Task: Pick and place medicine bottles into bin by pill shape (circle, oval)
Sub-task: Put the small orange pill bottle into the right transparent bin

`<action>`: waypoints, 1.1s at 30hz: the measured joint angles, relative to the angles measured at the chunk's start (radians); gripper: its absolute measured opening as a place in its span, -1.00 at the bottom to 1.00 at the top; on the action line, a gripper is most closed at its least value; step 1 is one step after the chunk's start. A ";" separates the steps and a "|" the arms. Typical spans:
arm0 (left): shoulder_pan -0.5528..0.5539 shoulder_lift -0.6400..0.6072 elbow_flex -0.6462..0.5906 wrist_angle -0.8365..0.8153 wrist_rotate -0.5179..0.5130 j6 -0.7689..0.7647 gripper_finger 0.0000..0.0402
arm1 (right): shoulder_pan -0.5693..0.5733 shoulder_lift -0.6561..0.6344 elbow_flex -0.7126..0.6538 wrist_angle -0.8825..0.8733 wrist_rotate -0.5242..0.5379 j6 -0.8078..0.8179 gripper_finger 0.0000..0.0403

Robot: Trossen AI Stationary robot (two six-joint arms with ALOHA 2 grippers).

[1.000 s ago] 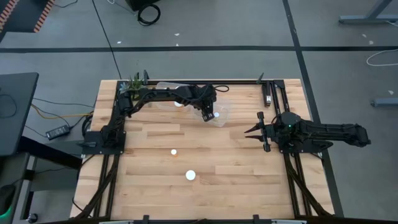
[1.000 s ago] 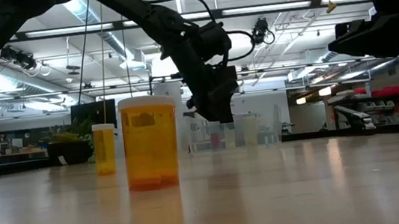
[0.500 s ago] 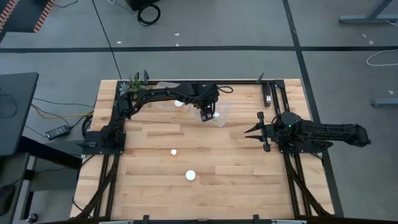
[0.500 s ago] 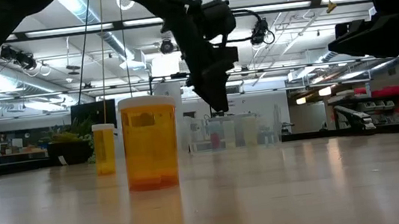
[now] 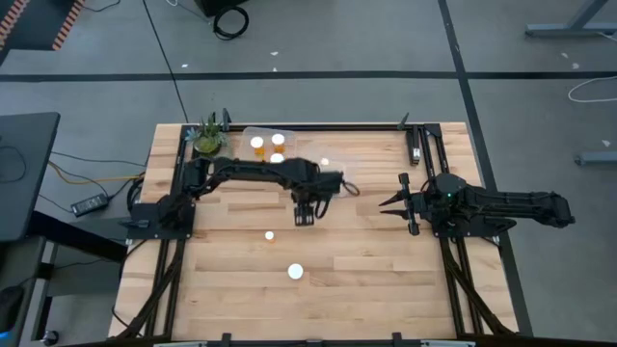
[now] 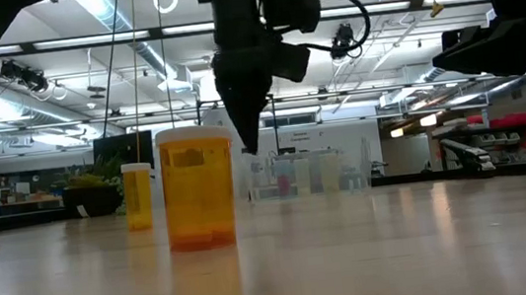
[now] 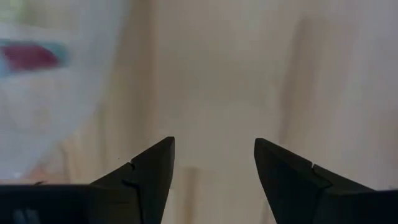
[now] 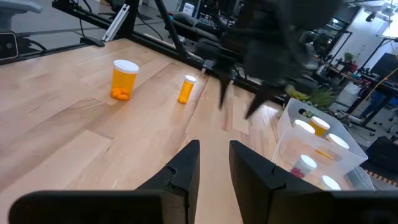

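Two orange medicine bottles with white caps stand upright on the wooden table: a bigger one (image 5: 295, 272) (image 6: 198, 187) (image 8: 124, 79) and a much smaller one (image 5: 269, 234) (image 6: 138, 196) (image 8: 186, 89). Several more bottles stand in two clear bins (image 5: 253, 132) (image 8: 292, 112) at the far edge. My left gripper (image 5: 304, 214) (image 6: 247, 141) (image 7: 214, 152) hangs open and empty above the table, pointing down, between the bins and the two bottles. My right gripper (image 5: 388, 203) (image 8: 214, 155) waits open and empty at the table's right side.
A small green plant (image 5: 207, 143) sits at the far left corner beside the bins. Dark frame rails (image 5: 424, 145) run along the table's sides. Bare wood (image 5: 366, 280) lies around and to the right of the two standing bottles.
My left gripper has swung away from above the right-hand bin toward the table's near edge and a little to the left, and now points straight down over bare wood. The two bottles on the table have not moved.
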 joint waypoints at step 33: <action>-0.210 -0.431 -0.621 0.353 -0.014 -0.569 0.25 | 0.000 0.000 0.000 0.000 0.000 0.000 -0.54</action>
